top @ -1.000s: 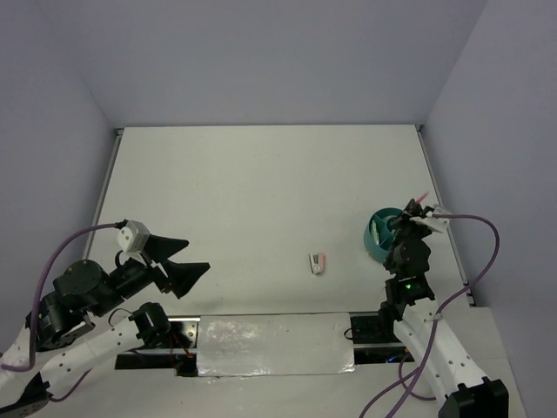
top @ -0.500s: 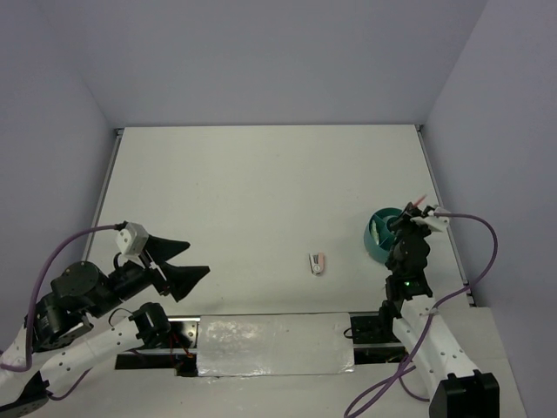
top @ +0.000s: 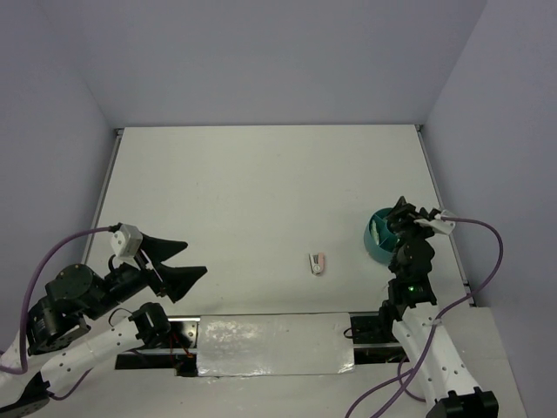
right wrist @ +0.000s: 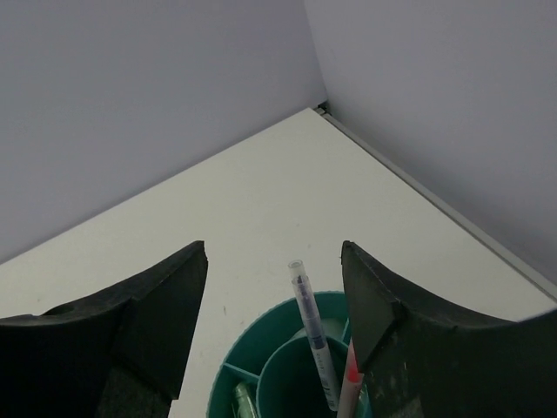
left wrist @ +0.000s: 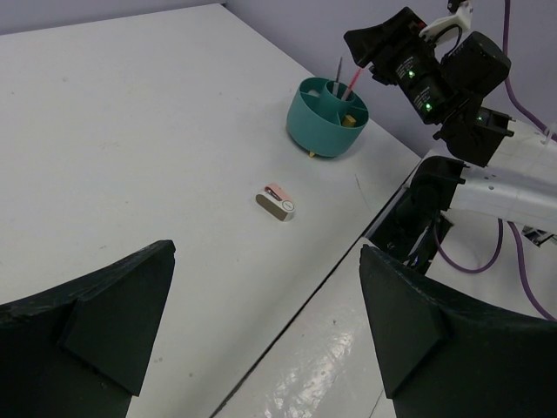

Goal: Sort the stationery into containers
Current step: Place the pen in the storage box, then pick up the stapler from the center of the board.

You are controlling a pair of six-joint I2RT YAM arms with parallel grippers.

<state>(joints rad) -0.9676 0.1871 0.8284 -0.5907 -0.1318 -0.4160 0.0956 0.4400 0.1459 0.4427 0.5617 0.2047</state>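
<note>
So right now the only loose item is the pink-white mini stapler (top: 317, 263), lying flat on the white table (top: 261, 174) toward the near edge, well apart from both arms and a fair way left of the teal cup (top: 373, 239). The cup sits over on the right side of the table, close to the right edge. The right gripper (top: 407, 211) hangs right above it, and from the right wrist cam its jaws are spread wide with nothing gripped, just the two pens rising between them from the cup below. Inside the cup you can see the dividers. A thin grey pen (right wrist: 312, 331) stands tilted in the round middle compartment, and a pink-red pen (right wrist: 348, 383) leans right next to it, though I can't tell whether they share that compartment. There's a greenish piece (right wrist: 243, 400) in one of the outer sections, mostly cut off by the frame edge. From the left wrist view a yellow-brown block (left wrist: 349, 119) sits in another outer section of the cup (left wrist: 320, 132), with both pens sticking up past the rim. The left gripper (top: 197, 256) hovers over the near-left part of the table, also gaping wide and empty, roughly facing the stapler (left wrist: 278, 201) from a distance.
</note>
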